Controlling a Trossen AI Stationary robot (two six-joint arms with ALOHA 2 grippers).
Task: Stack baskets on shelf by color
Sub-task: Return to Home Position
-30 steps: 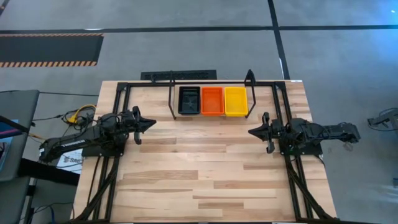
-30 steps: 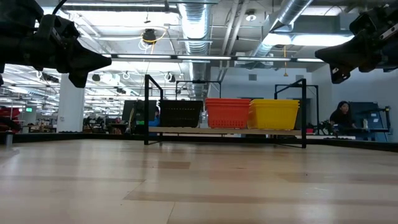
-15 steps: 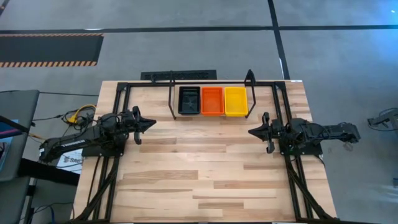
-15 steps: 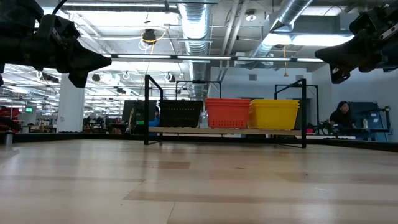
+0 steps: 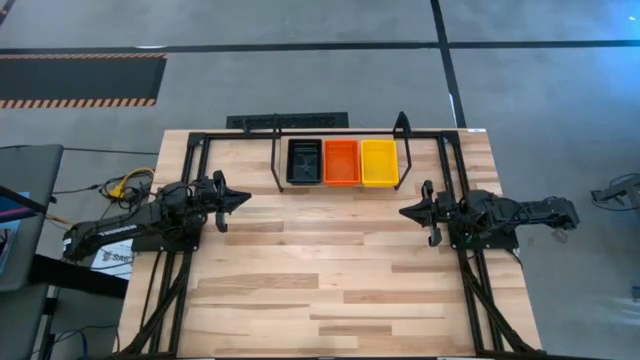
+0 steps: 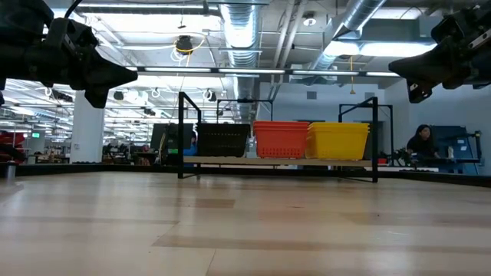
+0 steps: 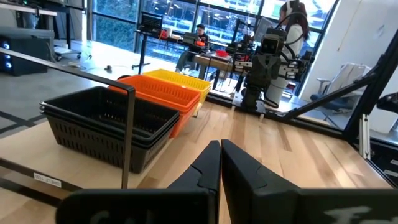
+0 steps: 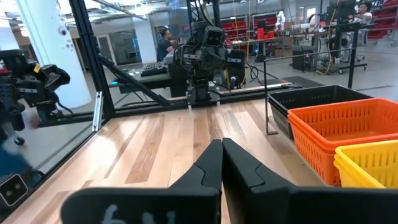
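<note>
Three stacks of baskets stand side by side on the shelf [image 5: 277, 160] at the table's far middle: black [image 5: 304, 161], red-orange [image 5: 341, 162], yellow [image 5: 379, 162]. In the left wrist view the black stack [image 7: 106, 121] is nearest, with the orange [image 7: 163, 93] and yellow [image 7: 181, 78] behind it. My left gripper [image 5: 245, 198] hangs shut at the table's left side, pointing level toward the right. My right gripper [image 5: 404, 211] hangs shut at the right side, pointing level toward the left. Both stand well above the table, holding nothing.
A black tube frame [image 5: 320, 133] edges the table's far and side borders. A flat black strip [image 5: 288, 121] lies just beyond the far edge. Bare wooden tabletop [image 5: 320, 270] spreads between the arms and toward the near edge. A person [image 6: 420, 142] sits in the room behind.
</note>
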